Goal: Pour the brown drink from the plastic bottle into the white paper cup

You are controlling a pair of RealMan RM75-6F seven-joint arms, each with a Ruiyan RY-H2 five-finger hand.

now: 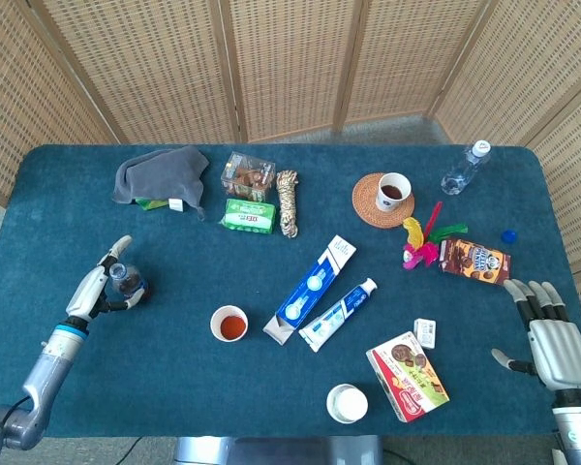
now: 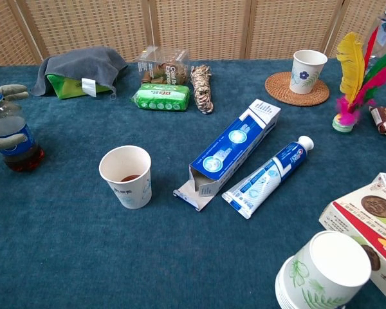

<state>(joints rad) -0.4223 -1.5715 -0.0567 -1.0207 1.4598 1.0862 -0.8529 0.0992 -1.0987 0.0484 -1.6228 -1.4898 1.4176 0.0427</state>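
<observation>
Left hand (image 1: 99,288): at nine o'clock on the table (image 1: 174,387); fingers wrapped round the plastic bottle (image 2: 8,138), holding it upright on the cloth
Right hand (image 1: 547,334): at four o'clock by the table's edge; fingers spread, holding nothing
Plastic bottle: a little brown drink left at its base; neck looks uncapped, though the chest view is not clear enough to be sure
White paper cup (image 1: 229,324): at three o'clock of the bottle, well apart; some brown drink already in its bottom
Progress: I judge the pour either partly done or not yet finished; lifting, carrying over and tilting the bottle remain if more is wanted
Counts: two bottles, the other a clear water bottle (image 1: 464,169) at one o'clock; three paper cups or stacks; one toothpaste tube (image 1: 340,313); one toothpaste box (image 1: 310,289)
</observation>
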